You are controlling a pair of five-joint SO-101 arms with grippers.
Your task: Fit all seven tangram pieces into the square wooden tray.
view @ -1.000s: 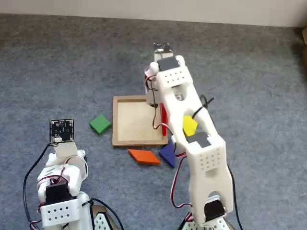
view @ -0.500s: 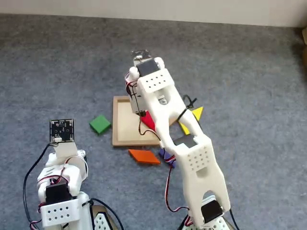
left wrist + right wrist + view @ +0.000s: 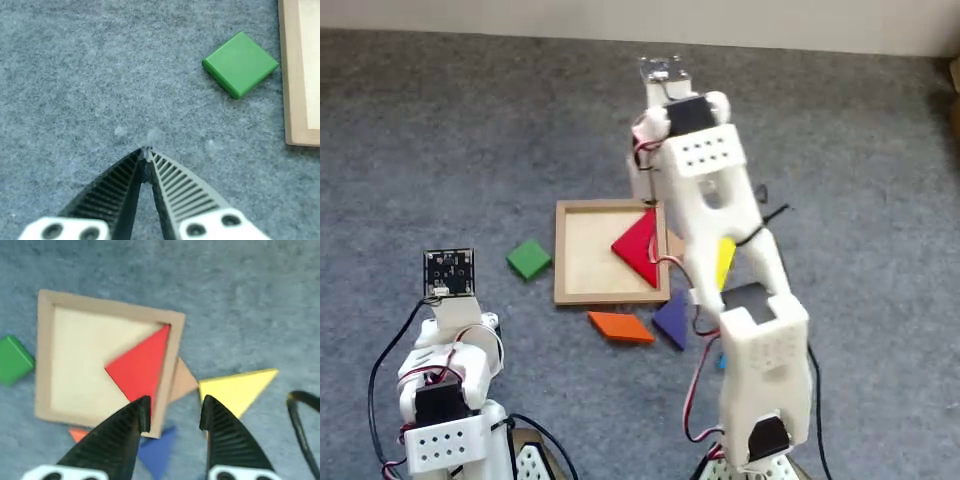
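One of seven pieces is in the tray [image 3: 107,305]: the red triangle [image 3: 140,370], one edge along the tray side nearest the right gripper [image 3: 175,399], one tip in a tray corner; cannot tell whether it sits fully flat.

Right jaws stand apart, holding nothing; red triangle just ahead of one jaw tip; tray rim crosses ahead of the gap between the jaws.

Outside the tray, relative to the right jaws: tan piece [image 3: 181,381] ahead of the gap, touching the rim's outer face; yellow triangle [image 3: 235,390] just ahead of the other jaw tip, beside the tan piece; blue triangle [image 3: 157,450] under the gap, back from the tips; orange piece [image 3: 620,326] beside the blue one, close to the rim.

Left gripper [image 3: 146,150] hangs over bare carpet [image 3: 75,75], jaws closed tip to tip, empty; green square [image 3: 240,64] ahead of the tips and off to one side, near but apart; tray rim just beyond it.

Judgement: early stage; one piece placed, six left by the task's count, five of them counted loose on the carpet; most of the tray floor is bare.
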